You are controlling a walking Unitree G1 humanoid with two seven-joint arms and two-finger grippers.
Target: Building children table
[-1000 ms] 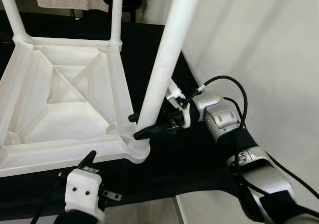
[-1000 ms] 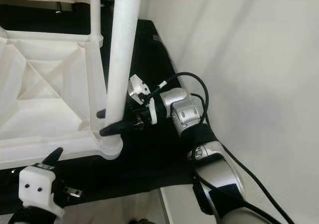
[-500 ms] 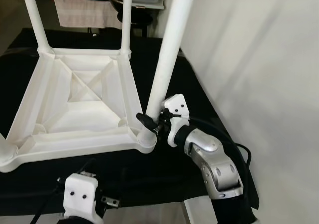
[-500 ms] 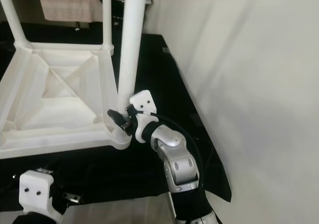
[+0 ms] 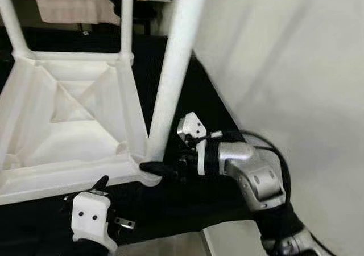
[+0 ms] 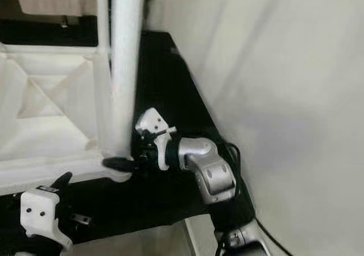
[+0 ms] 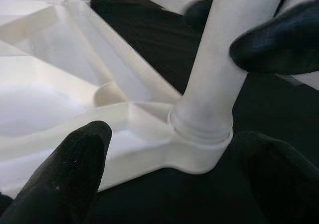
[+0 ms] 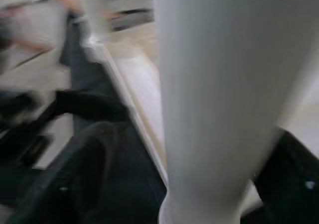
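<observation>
Right claw (image 5: 152, 166), fingers spread on either side of the base of the nearest leg (image 5: 170, 74), not clamped on it. Left claw (image 7: 169, 149), released, hovering just near of the same corner socket. One white children's table (image 5: 68, 119) lies upside down on a table top covered with black cloth, underside up. Three legs are visible: the nearest, plus two at the far corners (image 5: 126, 17) (image 5: 10, 17); each long axis runs upright, pointing upward. White wall (image 5: 296, 68) at right.
</observation>
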